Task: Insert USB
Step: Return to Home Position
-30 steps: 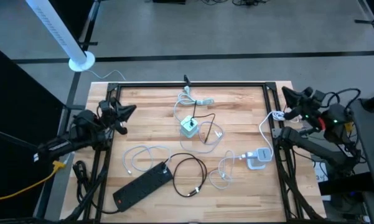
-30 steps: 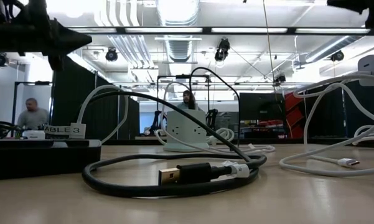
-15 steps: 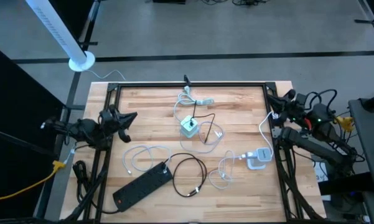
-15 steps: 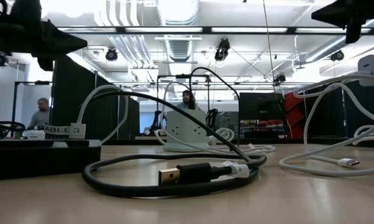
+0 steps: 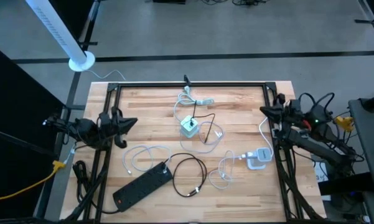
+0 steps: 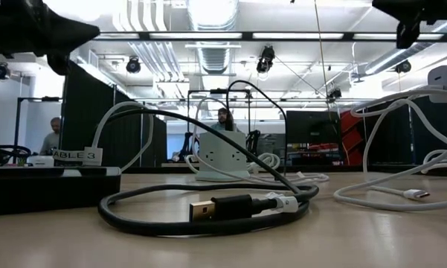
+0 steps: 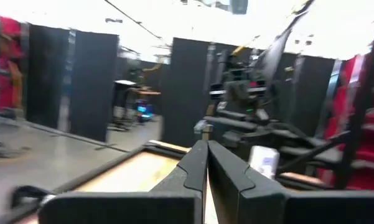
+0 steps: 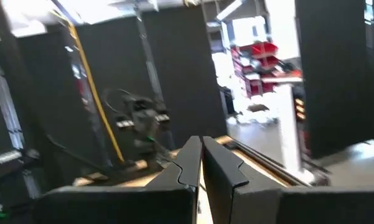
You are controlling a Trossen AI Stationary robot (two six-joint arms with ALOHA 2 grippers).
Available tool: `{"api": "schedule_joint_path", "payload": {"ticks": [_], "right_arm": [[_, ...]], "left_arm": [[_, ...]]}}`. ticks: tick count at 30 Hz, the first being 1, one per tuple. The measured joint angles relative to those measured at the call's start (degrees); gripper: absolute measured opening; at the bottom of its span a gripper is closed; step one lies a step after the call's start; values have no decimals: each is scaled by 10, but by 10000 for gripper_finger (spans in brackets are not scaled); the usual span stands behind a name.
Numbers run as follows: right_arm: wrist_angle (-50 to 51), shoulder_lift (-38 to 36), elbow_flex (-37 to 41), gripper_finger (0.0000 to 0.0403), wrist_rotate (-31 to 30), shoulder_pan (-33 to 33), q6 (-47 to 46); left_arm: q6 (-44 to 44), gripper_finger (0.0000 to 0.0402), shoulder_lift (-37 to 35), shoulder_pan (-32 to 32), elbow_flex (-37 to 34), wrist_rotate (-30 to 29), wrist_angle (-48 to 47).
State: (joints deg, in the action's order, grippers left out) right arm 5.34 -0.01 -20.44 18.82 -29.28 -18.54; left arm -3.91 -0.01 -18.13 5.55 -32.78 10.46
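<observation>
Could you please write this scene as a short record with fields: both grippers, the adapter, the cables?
left gripper: shut, empty, at the table's left edge
right gripper: shut, empty, at the table's right edge
adapter: on the wooden table, near the right gripper
white cable: leads from the adapter, looped on the wood
black cable: coiled beside the power strip

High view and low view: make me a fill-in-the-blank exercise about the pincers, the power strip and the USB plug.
The left pincer and the right pincer are both ____, holding nothing.
The black power strip lies nearer the ____ pincer.
The USB plug lying nearest the low camera is ____ coloured.
Missing words: shut; left; gold.
</observation>
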Motion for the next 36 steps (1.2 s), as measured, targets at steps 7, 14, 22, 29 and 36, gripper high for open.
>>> {"api": "schedule_joint_path", "payload": {"ticks": [7, 14, 22, 29, 36], "right_arm": [[-168, 0, 107, 0, -16, 0, -86], [-180, 0, 144, 0, -39, 0, 13], [-176, 9, 181, 0, -49, 0, 36], [-105, 12, 199, 0, -113, 0, 41], [-78, 12, 199, 0, -80, 2, 36]], "left_arm": [[-8, 0, 5, 0, 0, -31, 2], [-9, 0, 19, 0, -3, -3, -13], [-39, 0, 19, 0, -51, 9, 10], [24, 0, 27, 0, -51, 4, 9], [37, 0, 28, 0, -51, -70, 1]]}}
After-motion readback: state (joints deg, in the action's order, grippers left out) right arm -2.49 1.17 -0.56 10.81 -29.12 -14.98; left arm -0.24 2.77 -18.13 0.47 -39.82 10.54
